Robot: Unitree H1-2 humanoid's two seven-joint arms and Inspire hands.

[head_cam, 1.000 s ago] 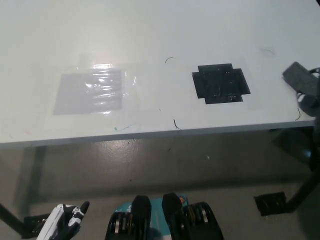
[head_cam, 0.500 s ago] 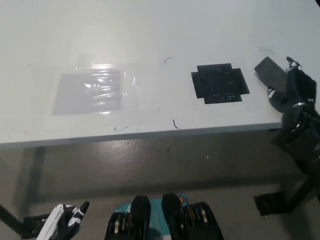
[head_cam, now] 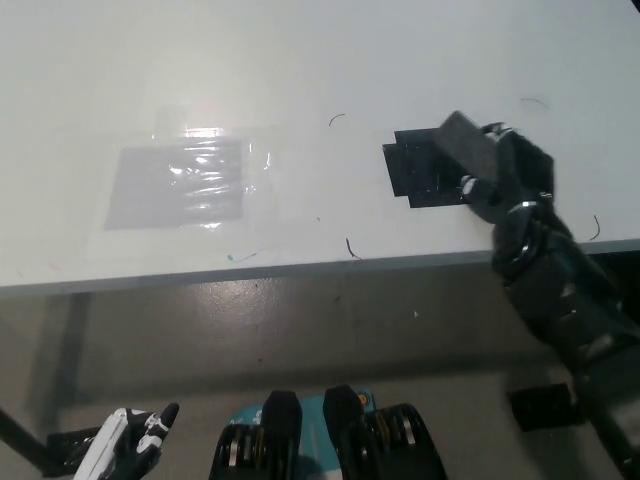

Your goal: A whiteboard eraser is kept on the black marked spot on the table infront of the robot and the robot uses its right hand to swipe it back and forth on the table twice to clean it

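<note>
A white table is filling most of the head view, its near edge running across the picture from left to right. A clear plastic sheet is lying flat on the left half of the top, catching glare along its upper part. A black marked patch is sitting on the right half, well apart from the sheet; its right portion is being covered by an eraser, which is moving in my right gripper over that side of the patch. Several short dark pen marks are showing on the bare white top, near the front edge and above the patch. A faint green mark is lying just below the sheet.
</note>
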